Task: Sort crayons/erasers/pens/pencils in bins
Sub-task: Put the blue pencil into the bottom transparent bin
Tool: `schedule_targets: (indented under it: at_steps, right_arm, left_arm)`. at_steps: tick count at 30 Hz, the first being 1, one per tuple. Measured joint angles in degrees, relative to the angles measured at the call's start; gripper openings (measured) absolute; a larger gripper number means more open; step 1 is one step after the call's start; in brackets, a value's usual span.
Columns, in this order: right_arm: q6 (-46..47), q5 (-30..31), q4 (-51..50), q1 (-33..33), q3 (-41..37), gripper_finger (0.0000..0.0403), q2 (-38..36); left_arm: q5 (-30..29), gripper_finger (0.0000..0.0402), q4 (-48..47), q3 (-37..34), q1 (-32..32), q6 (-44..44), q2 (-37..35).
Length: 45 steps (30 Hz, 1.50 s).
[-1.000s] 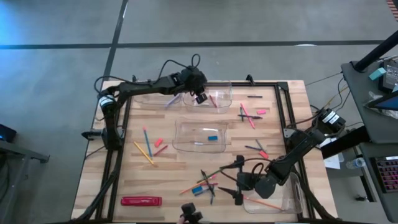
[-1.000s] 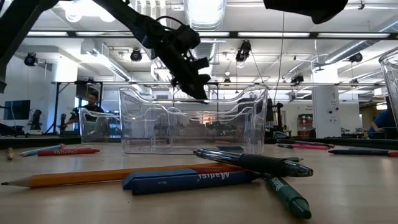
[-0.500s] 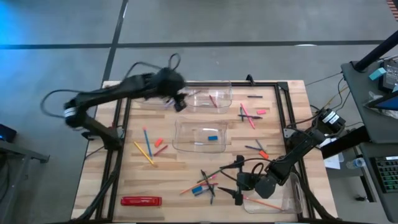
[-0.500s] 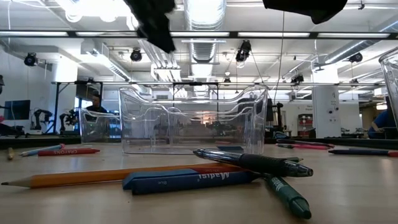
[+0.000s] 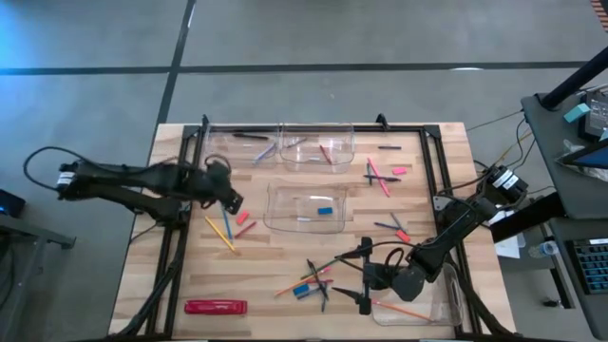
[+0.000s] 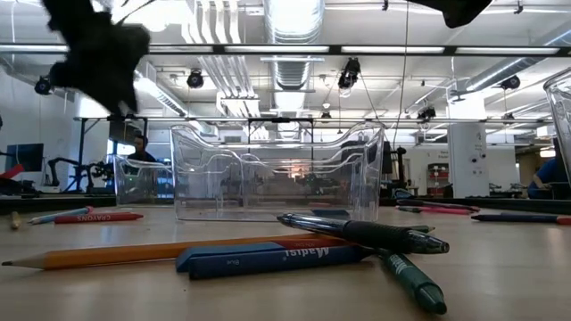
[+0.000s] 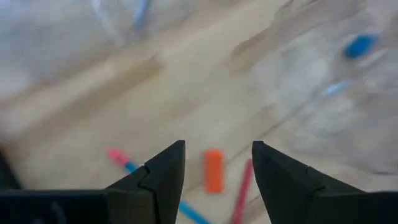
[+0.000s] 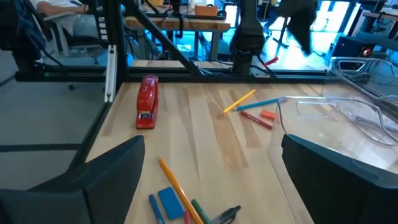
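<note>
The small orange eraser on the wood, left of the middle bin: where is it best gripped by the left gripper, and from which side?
Probably from straight above, closing the fingers across its two long sides at mid-length. The orange eraser lies flat, a short block, and the open left gripper points at it. A red crayon lies close beside one long side, so lower with care.

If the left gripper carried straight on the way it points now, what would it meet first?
Most likely the small orange eraser, which sits between the open fingers of the left gripper in the wrist view, beside a red crayon. Depth is unclear, so the bare table may come first.
</note>
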Motion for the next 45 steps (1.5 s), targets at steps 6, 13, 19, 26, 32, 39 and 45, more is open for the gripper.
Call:
schedule_targets:
  at_steps: [6, 13, 19, 26, 32, 39, 45]
  right_arm:
    - [-0.2, 0.0, 0.0, -0.1, 0.0, 0.0366, 0.0]
    - [-1.0, 0.0, -0.1, -0.4, 0.0, 0.0366, 0.0]
    - [-1.0, 0.0, -0.1, -0.5, 0.0, 0.0366, 0.0]
    - [-1.0, 0.0, -0.2, -0.5, 0.0, 0.0366, 0.0]
    - [-1.0, 0.0, -0.5, -0.5, 0.0, 0.0366, 0.0]
    - [-1.0, 0.0, -0.6, -0.5, 0.0, 0.0365, 0.0]
    - [-1.0, 0.0, -0.5, -0.5, 0.0, 0.0365, 0.0]
  left_arm:
    - [-0.8, 0.0171, 0.1, -10.7, 0.5, -11.0, 0.6]
    - [-3.9, 0.0171, 0.2, -15.6, 5.0, -15.2, 4.5]
    - [-3.5, 0.0171, 3.4, -15.8, 9.3, -14.7, 10.7]
    - [-0.4, 0.0171, 5.5, -15.8, 14.2, -11.1, 19.3]
    - [2.6, 0.0171, 10.4, -15.7, 16.0, -5.9, 23.4]
    - [4.5, 0.0144, 11.9, -16.1, 17.1, -5.4, 24.8]
    - [5.7, 0.0062, 13.4, -16.4, 17.1, -5.4, 24.9]
